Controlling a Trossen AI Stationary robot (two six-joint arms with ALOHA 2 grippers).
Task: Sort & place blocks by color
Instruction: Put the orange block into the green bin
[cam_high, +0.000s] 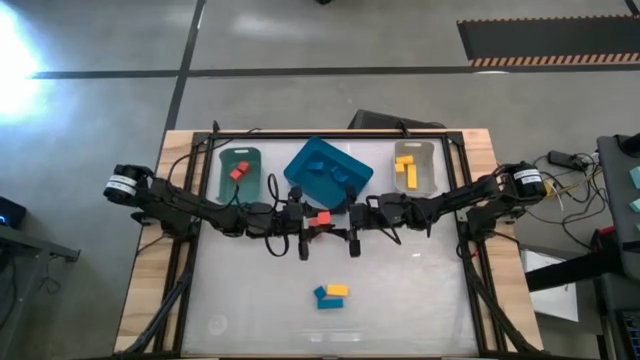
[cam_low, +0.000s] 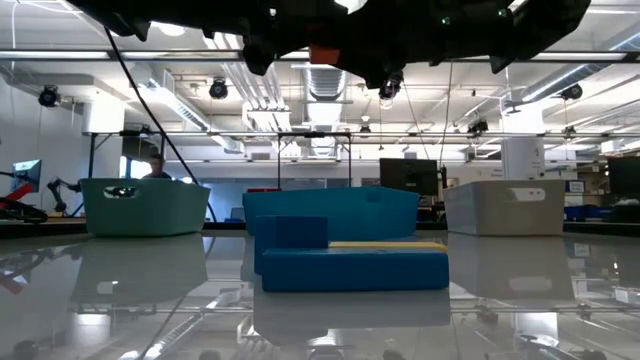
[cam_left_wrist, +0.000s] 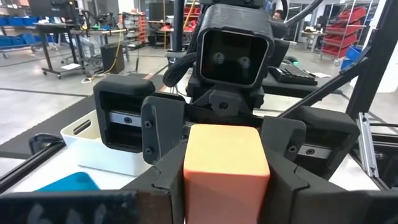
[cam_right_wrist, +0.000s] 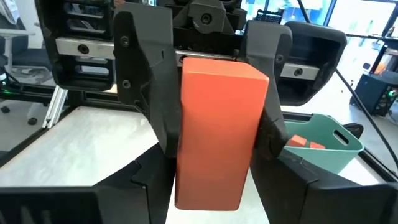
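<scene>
A red block hangs in the air over the table's middle, between my left gripper and my right gripper, which face each other. Only the left is shut on it. In the low view the red block shows high up under the arms. Two blue blocks and a yellow block lie together flat on the table nearer the near edge. The green bin holds red blocks, the blue bin blue ones, and the grey bin yellow ones. My left gripper pinches the red block's end between its two fingers, coming level from the table's left. The block is lifted clear. My right gripper has the same block's other end between its two part-open fingers, level from the table's right; the left fingers flank the block's far part.
The three bins stand in a row along the table's far side, just behind the grippers. The dark frame rails run along the table's sides. The table's edge is wooden. A person shows far off in the room behind.
</scene>
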